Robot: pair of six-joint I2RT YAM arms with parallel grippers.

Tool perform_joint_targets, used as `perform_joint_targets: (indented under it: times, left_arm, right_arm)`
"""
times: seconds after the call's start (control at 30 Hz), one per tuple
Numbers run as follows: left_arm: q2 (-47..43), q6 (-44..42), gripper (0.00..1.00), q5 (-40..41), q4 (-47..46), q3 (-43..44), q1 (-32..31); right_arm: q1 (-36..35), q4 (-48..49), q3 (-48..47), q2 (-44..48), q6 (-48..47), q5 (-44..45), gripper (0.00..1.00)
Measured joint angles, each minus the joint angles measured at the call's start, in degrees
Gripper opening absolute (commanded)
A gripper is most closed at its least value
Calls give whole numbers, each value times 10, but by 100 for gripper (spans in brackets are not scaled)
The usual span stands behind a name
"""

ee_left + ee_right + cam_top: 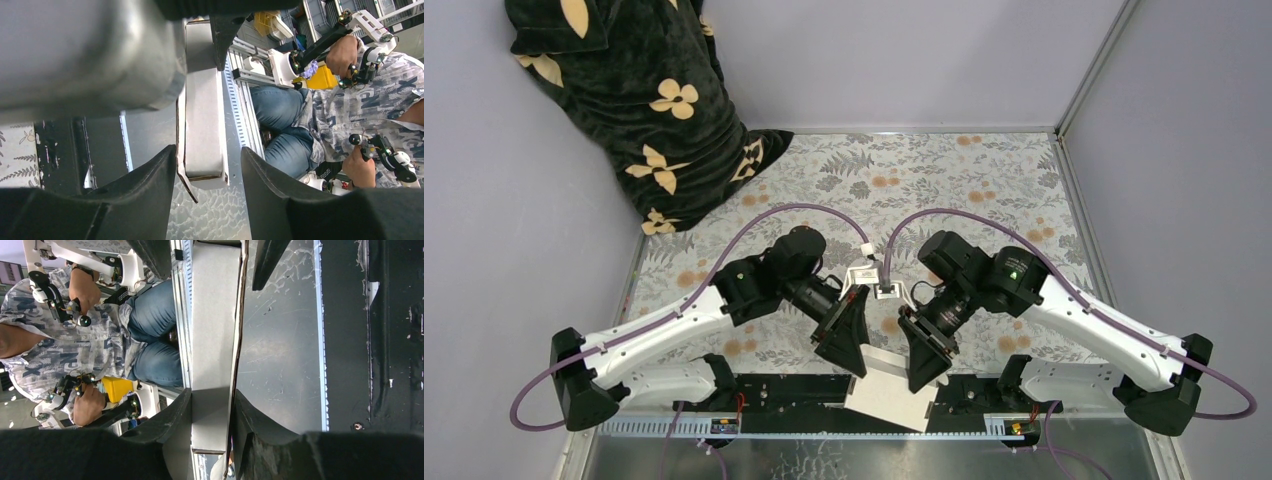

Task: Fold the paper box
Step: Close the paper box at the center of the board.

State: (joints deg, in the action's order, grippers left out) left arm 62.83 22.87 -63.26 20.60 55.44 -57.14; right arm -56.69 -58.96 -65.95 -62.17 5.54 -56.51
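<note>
Top external: I see the paper box (886, 392) tilted over the near edge of the bench (984, 190), between both arms' tips.

— Which one has it?

— My right end effector (212, 392) is pinching it, and the long axis runs left to right. The left end effector (209, 150) is spread around the box: one finger (150, 190) touches a flap (186, 186), the other stands apart.

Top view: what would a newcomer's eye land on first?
The left gripper and right gripper meet over a white paper box at the near edge of the table, the right one pinching it. A dark flowered cloth is heaped in the far left corner. The wrist views also catch a seated person holding control handles.
</note>
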Motion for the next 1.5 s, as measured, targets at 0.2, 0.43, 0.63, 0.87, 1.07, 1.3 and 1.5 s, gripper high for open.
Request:
perform_joint_targets:
  times: [0.2,0.43,0.63,0.87,1.07,1.3,1.5]
  left_arm:
    - [7,-1,54,-8,-17,0,1]
    - [16,-3,60,-11,-40,-2,10]
    - [22,34,61,-14,-84,-24,32]
    - [36,48,52,-12,-95,-29,36]
    - [36,47,45,-15,-97,-30,36]
    - [35,48,60,-15,-110,-30,35]
    - [34,51,56,-4,-116,-34,35]
  right_arm:
    - [0,-11,-9,0,-9,17,15]
    - [1,-4,-10,5,-7,43,14]
    - [1,40,-17,2,1,66,14]
    - [-2,44,-17,-13,-1,65,14]
    - [-2,39,-20,-22,-2,68,14]
    - [7,14,-39,-32,-21,65,13]
    - [16,2,-44,-41,-39,58,13]
